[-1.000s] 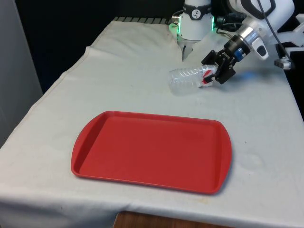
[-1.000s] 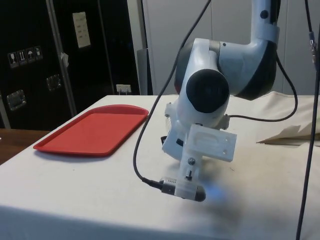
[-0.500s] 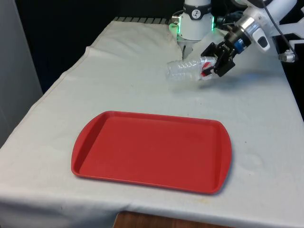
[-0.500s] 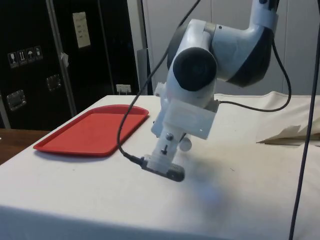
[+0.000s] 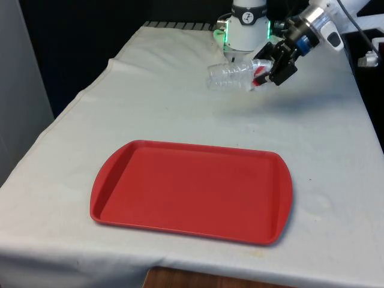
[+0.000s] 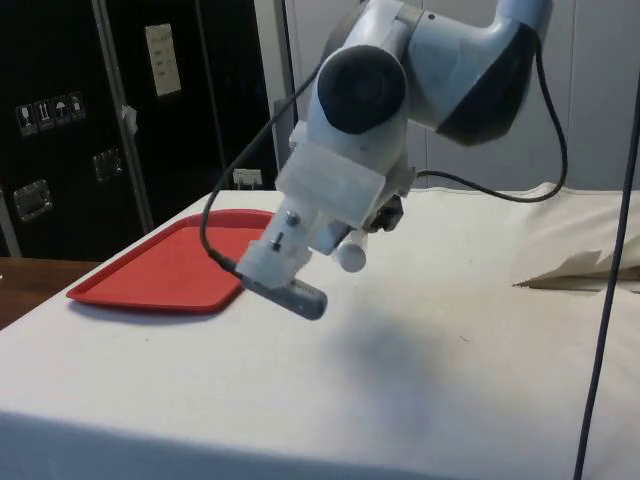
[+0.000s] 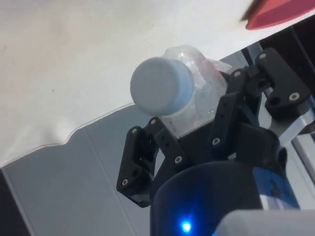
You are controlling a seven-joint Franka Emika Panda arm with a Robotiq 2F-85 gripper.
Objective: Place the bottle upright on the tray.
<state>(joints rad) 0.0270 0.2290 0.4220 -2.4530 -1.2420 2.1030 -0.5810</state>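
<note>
A clear plastic bottle [image 5: 227, 76] with a red label and a pale cap [image 7: 161, 86] hangs in the air, lying nearly level, above the far part of the table. My gripper [image 5: 267, 67] is shut on the bottle near its neck, at the front view's right end of it. In the side view the cap [image 6: 351, 257] pokes out below the wrist. In the wrist view the black fingers [image 7: 231, 110] clamp the bottle [image 7: 199, 93] just behind the cap. The red tray [image 5: 193, 190] lies flat on the near half of the table, well apart from the bottle.
The white cloth [image 5: 150, 96] covers the whole table. A fold of cloth [image 6: 570, 268] rises at the side view's right. The red tray [image 6: 185, 260] sits at the side view's left, before the dark cabinets.
My gripper has lifted the bottle off the cloth and carried it upward and a little toward the front view's left. The grip on the bottle has stayed the same.
</note>
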